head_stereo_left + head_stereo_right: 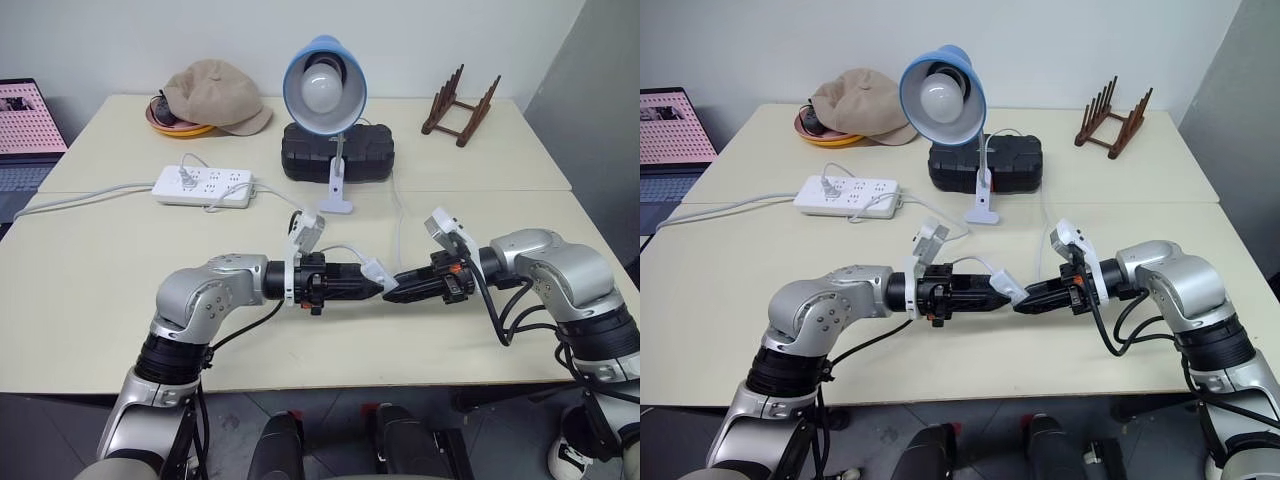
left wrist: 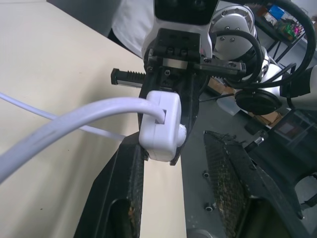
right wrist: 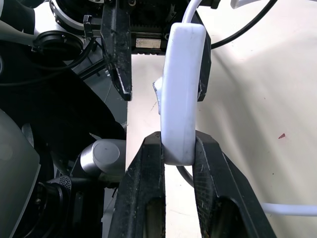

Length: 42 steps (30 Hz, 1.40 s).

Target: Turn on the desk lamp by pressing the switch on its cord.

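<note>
The desk lamp (image 1: 324,85), with a light-blue shade and a white globe bulb, stands at the back middle of the table on its white clip base. Its thin white cord (image 2: 74,124) runs forward to the switch (image 3: 181,99), a small white oblong held in the air between my two hands. My right gripper (image 3: 178,144) is shut on one end of the switch. My left gripper (image 2: 173,141) faces it from the other side, open. Its jaws stand around the switch, which lies against one finger while the other stays apart.
A white power strip (image 1: 203,186) lies at the back left, its cable trailing left. Behind the lamp sits a black case (image 1: 337,150). A tan hat (image 1: 215,97) over an orange bowl, a wooden rack (image 1: 460,105) and a laptop (image 1: 25,120) line the back.
</note>
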Available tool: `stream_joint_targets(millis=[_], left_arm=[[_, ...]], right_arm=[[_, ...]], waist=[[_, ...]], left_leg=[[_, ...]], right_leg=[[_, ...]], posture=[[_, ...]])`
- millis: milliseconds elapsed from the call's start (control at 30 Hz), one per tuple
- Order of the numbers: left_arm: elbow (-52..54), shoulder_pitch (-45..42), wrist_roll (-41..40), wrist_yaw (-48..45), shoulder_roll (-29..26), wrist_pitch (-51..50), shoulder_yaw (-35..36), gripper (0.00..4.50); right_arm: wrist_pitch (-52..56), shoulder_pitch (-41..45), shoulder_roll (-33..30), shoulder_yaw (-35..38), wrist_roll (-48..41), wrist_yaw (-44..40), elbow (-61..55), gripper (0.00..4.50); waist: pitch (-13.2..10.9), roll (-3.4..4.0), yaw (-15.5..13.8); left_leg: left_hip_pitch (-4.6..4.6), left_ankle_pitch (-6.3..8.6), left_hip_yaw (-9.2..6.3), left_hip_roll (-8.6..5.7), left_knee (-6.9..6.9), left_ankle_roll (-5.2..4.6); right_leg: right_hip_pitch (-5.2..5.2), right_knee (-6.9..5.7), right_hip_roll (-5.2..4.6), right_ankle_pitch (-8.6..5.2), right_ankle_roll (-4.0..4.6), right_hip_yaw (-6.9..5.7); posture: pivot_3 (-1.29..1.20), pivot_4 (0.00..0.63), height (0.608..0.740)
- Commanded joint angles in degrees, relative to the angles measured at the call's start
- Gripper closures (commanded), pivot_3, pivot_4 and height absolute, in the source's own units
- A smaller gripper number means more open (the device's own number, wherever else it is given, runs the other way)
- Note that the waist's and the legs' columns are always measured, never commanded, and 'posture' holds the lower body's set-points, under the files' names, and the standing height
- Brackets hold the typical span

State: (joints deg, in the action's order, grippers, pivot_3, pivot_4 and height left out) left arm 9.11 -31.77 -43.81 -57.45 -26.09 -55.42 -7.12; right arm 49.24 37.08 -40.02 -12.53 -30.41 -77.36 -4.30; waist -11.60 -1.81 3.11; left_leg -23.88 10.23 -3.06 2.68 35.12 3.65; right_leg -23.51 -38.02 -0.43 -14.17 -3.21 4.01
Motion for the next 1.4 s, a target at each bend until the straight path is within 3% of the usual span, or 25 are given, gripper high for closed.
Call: stream_joint_targets(millis=[33,167,433,800,1233,1400], left_arm=[[2.5,-0.87,-0.55,-0.09,0.17,0.27,-0.43,2.67],[1.84,-1.11,-0.63,-0.17,0.17,0.56,-0.08,2.67],[1.3,-0.37,-1.16,-1.15,-0.15,1.07,0.74,3.93],[0.32,-0.46,-2.41,-1.68,0.28,-0.25,1.4,3.94],[-4.64,-2.14,-14.68,4.78,3.99,-14.28,10.2,3.94],[-3.48,-1.77,-15.13,4.55,3.25,-14.84,9.85,3.94]], right_arm=[[-0.59,0.59,-0.67,1.03,-0.65,0.09,-1.06,4.1],[-0.51,0.58,-0.82,0.91,-0.68,-0.04,-1.14,4.1],[-1.06,-0.04,-1.49,0.61,-0.28,-0.48,-1.22,4.1],[-2.44,-1.18,-2.37,-0.05,0.69,-1.17,-1.02,4.1],[-5.68,-2.66,-3.27,-1.06,2.02,-0.91,-0.95,4.1],[-5.67,-3.26,-3.35,-0.74,1.88,-0.53,-1.39,4.1]], waist=[[0.0,0.0,0.0],[0.0,0.0,0.0],[0.0,0.0,-0.01],[0.0,0.0,-0.01],[0.0,-0.01,0.04],[0.0,-0.01,0.03]], left_leg=[[0.0,0.0,0.0,0.0,0.0,0.0],[0.0,0.0,0.0,0.0,0.0,0.0],[-0.01,0.0,0.0,0.0,0.0,0.0],[-0.01,0.0,0.0,0.0,0.0,0.0],[-0.01,0.0,0.0,0.0,0.0,0.0],[-0.01,0.0,-0.01,0.0,0.0,0.0]], right_leg=[[0.0,0.0,0.0,0.0,0.0,0.0],[0.0,0.01,0.0,0.0,0.0,0.0],[0.0,0.01,0.0,0.0,0.0,0.0],[0.0,0.02,0.0,0.0,0.0,0.0],[0.0,0.02,0.0,0.0,0.0,0.0],[0.0,0.01,0.0,0.0,-0.01,-0.01]], posture=[[0.0,0.15,0.74],[0.0,0.15,0.74],[0.0,0.15,0.74],[0.0,0.15,0.74],[0.0,0.15,0.74],[0.0,0.15,0.74]])
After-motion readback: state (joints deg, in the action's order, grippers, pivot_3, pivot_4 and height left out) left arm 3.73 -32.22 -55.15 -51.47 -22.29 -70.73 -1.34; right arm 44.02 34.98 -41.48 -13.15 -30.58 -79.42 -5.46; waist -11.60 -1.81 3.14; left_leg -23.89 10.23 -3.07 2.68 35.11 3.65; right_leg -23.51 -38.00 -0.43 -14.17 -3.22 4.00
